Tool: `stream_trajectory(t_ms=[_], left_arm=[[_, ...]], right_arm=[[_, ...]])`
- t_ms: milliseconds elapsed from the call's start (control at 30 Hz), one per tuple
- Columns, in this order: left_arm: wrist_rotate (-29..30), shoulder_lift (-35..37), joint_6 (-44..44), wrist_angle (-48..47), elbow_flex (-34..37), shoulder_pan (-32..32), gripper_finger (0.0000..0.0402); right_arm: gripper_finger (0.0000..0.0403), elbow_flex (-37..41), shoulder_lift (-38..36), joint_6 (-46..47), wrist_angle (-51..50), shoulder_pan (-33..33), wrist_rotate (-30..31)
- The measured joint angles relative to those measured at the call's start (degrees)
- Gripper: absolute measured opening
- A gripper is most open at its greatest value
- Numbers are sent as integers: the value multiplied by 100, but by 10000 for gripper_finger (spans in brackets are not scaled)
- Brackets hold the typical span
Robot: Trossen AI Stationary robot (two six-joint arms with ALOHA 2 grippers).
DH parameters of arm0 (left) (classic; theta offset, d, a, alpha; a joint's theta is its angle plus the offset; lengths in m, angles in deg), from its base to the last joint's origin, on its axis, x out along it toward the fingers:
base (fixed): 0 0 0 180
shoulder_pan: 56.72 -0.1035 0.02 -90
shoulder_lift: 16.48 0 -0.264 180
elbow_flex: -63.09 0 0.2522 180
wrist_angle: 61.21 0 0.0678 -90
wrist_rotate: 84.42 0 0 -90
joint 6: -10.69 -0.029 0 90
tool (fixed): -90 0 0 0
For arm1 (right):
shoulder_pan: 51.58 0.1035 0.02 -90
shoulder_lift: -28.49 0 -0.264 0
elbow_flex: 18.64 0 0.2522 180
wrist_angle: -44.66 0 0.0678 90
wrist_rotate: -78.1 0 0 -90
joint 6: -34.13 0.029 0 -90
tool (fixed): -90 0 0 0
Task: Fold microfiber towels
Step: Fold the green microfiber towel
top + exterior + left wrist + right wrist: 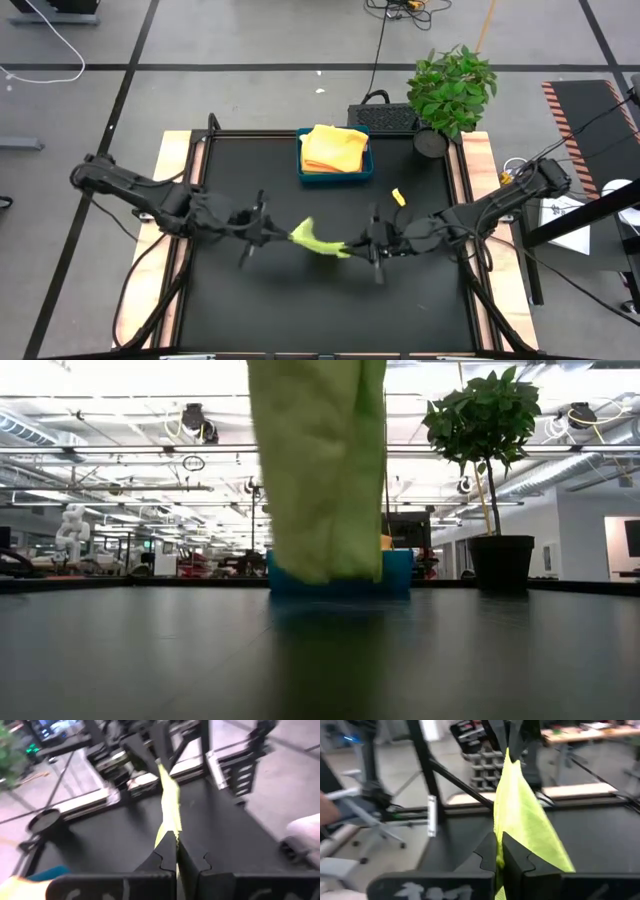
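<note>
Lime green towel (318,240) hangs stretched between our two grippers above the middle of the black table (230,310), clear of its surface. Our left gripper (284,234) is clenched on one end and our right gripper (352,247) is clenched on the other. Pulled between them, the cloth bunches into a narrow band up top, and from table height we see it drop as a broad, soft, slightly fuzzy sheet with rounded lower corners. Behind it, at the table's far edge, a blue tray (335,176) carries stacked yellow towels (333,147). A potted plant (450,92) stands just beside the far right corner.
</note>
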Motion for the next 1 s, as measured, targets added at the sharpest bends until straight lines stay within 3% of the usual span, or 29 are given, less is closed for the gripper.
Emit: stream_trajectory(t_ms=[233,400,633,767,1000], left_arm=[[-35,7,516,242,0,655,3],[-53,-19,798,120,-2,654,2],[-332,-605,1158,-637,10,-209,2],[-818,-1225,1180,-672,176,-762,4],[-691,-1988,493,-388,205,-1473,5]], right_arm=[[0,7,75,-59,515,159,-574],[0,7,66,280,414,144,-588],[0,149,49,1295,-797,-343,-423],[0,629,51,1711,-886,-722,-455],[0,1481,47,1896,-801,-1341,-407]])
